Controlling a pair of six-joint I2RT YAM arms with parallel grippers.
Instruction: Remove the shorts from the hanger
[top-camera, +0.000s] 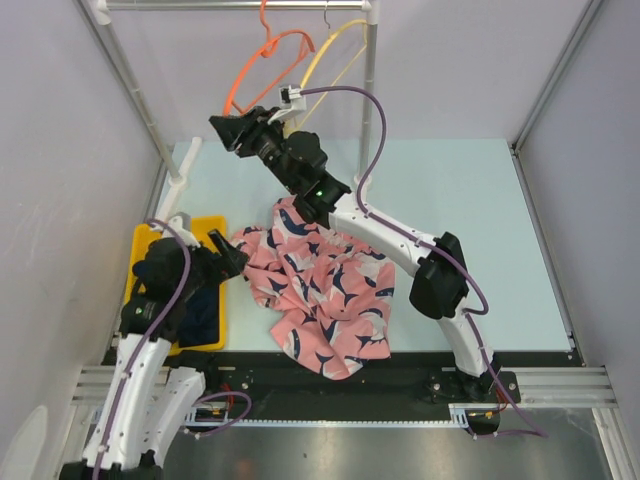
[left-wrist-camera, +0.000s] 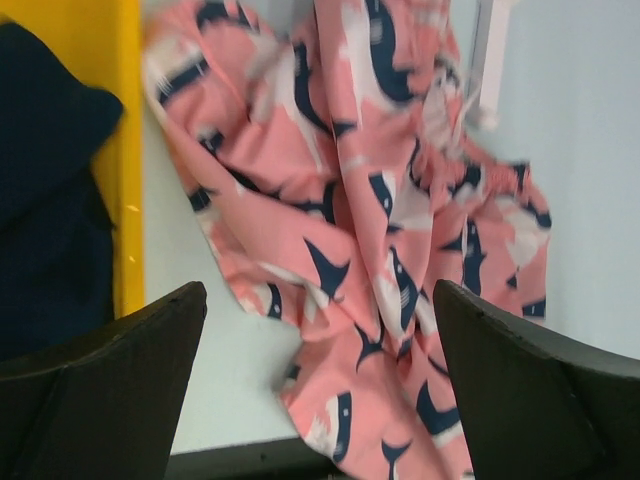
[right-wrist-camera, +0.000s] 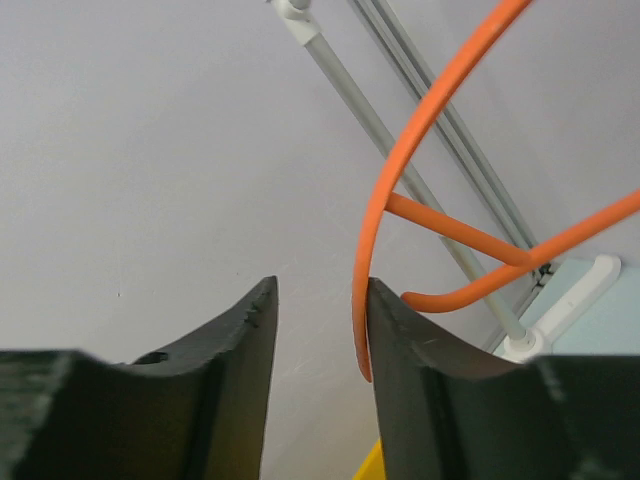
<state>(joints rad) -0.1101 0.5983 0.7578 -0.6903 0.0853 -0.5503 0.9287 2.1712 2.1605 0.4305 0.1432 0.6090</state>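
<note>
Top external view checked: I find the salmon-pink printed shorts (top-camera: 320, 295) lying crumpled on the pale table (top-camera: 480, 200), just beside the yellow tray (top-camera: 212, 228) on its right-hand edge, clear of any hanger. The navy shorts (top-camera: 203, 310) lie inside the yellow tray, partly hidden by the left arm. The left gripper (top-camera: 232, 258) hovers above the tray's right edge, pointing towards the pink pair; on the left wrist view its fingers (left-wrist-camera: 110, 385) stand spread wide with nothing between them, and pink cloth and bare table show below. The right gripper (top-camera: 224, 135) is raised well beyond the tray's far end, at the orange hanger (top-camera: 265, 65). On the right wrist view its jaws are parted by a narrow gap; the hanger's wire lies against the inner edge of one finger (right-wrist-camera: 420, 380) but is not clamped. A yellow hanger (top-camera: 335, 45) hangs beside the orange one on the rail (top-camera: 240, 5), both bare.
</note>
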